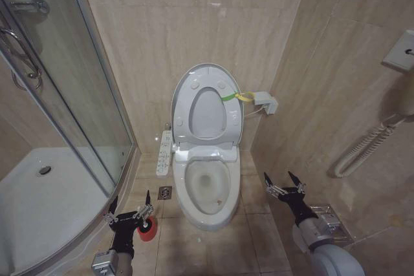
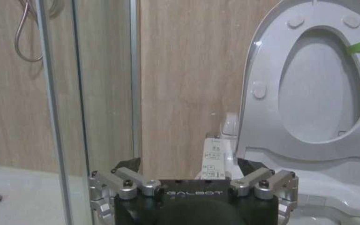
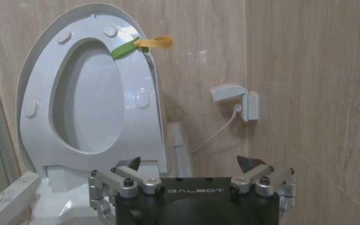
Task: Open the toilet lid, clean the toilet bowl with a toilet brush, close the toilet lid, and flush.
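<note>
The toilet lid (image 1: 207, 105) stands upright against the far wall with the seat ring raised against it, a green-yellow band (image 1: 234, 97) sticking out at its right edge, so the opening step looks done to me and the scrubbing is the step in hand. The toilet bowl (image 1: 207, 189) lies open below it in the middle of the floor, its basin bare. My left gripper (image 1: 129, 214) hangs low at the near left, fingers spread wide and holding nothing, just beside the toilet brush (image 1: 148, 229), whose red holder cup sits on the tiles between the shower tray (image 1: 39, 192) and the bowl; I cannot make out its thin handle from here. My right gripper (image 1: 284, 184) waits on the near right of the bowl, also spread and empty, close to the side wall. The narrow button panel (image 1: 165, 153) runs along the left of the bowl's rear. As I judge it, the next move calls for bringing my left fingers squarely over the brush handle and closing on it firmly, since a thin stick could slip or tip the cup.
</note>
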{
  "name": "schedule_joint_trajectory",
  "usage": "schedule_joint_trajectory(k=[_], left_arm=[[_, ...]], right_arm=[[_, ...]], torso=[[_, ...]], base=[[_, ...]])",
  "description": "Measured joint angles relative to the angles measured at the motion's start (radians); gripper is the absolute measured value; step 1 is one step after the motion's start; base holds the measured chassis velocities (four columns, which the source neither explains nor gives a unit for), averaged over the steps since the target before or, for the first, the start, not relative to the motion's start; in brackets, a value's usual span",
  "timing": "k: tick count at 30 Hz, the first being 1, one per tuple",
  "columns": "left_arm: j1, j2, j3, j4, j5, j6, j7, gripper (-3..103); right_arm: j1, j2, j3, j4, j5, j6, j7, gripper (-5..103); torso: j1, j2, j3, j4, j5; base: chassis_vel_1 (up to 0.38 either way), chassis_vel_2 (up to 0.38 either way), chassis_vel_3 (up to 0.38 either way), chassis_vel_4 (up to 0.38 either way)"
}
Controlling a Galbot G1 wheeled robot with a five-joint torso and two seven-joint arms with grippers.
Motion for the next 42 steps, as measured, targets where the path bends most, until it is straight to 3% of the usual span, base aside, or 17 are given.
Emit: schedule_joint_trajectory(k=[42], left_arm=[[0.0, 0.0, 0.0, 0.0, 0.0, 0.0, 0.0, 100]], right_arm=[[0.0, 0.0, 0.0, 0.0, 0.0, 0.0, 0.0, 100]], torso=[[0.0, 0.0, 0.0, 0.0, 0.0]], base=[[0.0, 0.0, 0.0, 0.0]])
